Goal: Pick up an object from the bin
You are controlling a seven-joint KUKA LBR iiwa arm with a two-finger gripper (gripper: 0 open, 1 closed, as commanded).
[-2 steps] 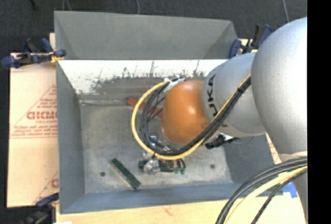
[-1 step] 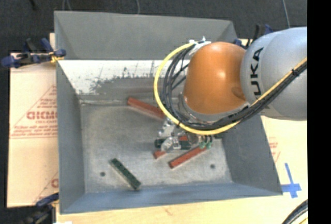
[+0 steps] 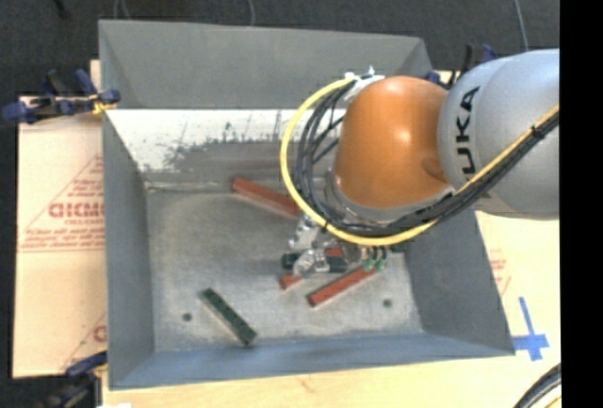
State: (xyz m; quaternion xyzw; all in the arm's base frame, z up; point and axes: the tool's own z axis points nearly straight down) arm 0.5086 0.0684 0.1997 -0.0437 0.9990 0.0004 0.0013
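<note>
My gripper (image 3: 309, 251) reaches down under the orange cover to the bin floor, right of the middle. Its silver tip sits among some small things: a red-brown stick (image 3: 339, 287) lying slantwise just below it, a second short red piece (image 3: 294, 281) at its left, and a small green bit (image 3: 375, 261) at its right. Another red-brown stick (image 3: 262, 196) lies up and left, against the back wall. Whether anything is between the fingers is hidden by the cover.
A dark green flat bar (image 3: 227, 317) lies slantwise near the front left of the floor. The arm and its orange cover with looped cables hang over the bin's right half.
</note>
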